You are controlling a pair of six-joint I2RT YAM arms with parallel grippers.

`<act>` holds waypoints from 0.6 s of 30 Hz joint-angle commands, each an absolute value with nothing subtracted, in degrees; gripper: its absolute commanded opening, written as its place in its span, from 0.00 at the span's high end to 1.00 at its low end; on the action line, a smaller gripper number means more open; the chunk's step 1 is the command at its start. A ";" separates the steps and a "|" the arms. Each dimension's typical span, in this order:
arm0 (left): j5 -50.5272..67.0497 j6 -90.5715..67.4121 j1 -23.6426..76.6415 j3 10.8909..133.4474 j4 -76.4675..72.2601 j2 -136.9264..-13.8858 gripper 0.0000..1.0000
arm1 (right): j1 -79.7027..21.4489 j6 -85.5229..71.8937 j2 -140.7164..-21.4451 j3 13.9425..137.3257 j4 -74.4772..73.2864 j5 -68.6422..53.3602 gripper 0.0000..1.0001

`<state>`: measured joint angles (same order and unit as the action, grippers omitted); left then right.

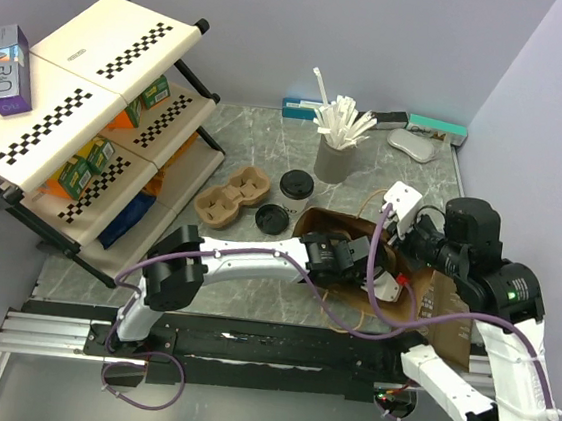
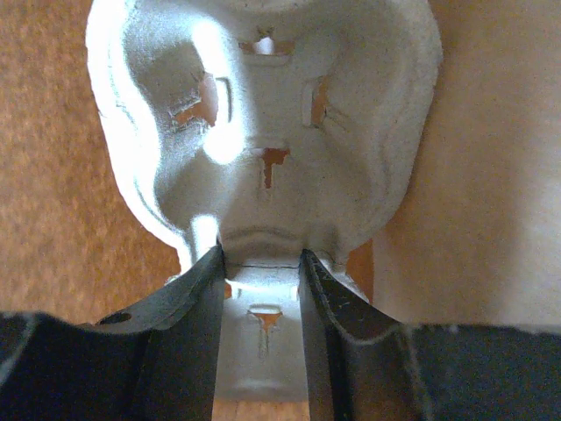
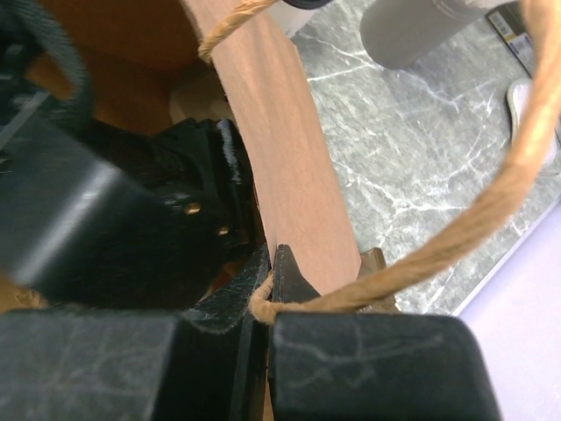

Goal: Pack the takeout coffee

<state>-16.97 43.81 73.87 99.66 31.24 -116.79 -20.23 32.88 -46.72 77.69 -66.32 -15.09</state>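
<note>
Left gripper [image 2: 260, 260] clenched on pulp carrier [image 2: 280, 114] middle inside paper bag [image 2: 53, 175], walls close either side; right gripper [image 3: 269, 256] clamped on its rim.

On your left wrist view the pulp carrier [image 2: 263, 132] runs off the picture at twelve o'clock. Its lower part is hidden behind the fingers of the left gripper [image 2: 261, 281] at six. From above, those fingertips are sunk in the mouth of the paper bag [image 1: 451, 319], so you cannot see them there. On your right wrist view the dark mass [image 3: 105, 219] at nine o'clock is too blurred to name. The grey cup [image 3: 421, 31] and the twine handle [image 3: 473, 219] both leave the frame near one o'clock. You cannot tell whether the right gripper [image 3: 267, 272] pinches twine as well as bag rim. The overhead view cuts the shelf rack [image 1: 108, 42] at nine o'clock, and the print on its boxes is too small to read.
</note>
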 commanded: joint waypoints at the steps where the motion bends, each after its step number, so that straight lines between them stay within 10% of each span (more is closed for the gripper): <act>1: -20.12 41.93 74.36 102.57 31.29 -117.95 0.99 | -21.53 33.57 -44.39 78.75 -65.92 -16.61 1.00; 18: -19.87 42.89 75.50 94.23 21.36 -119.09 0.99 | -24.43 32.26 -40.25 71.82 -63.91 -15.21 1.00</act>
<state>-20.62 42.59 74.32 96.36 24.10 -119.85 -23.73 34.96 -41.19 73.91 -66.89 -16.25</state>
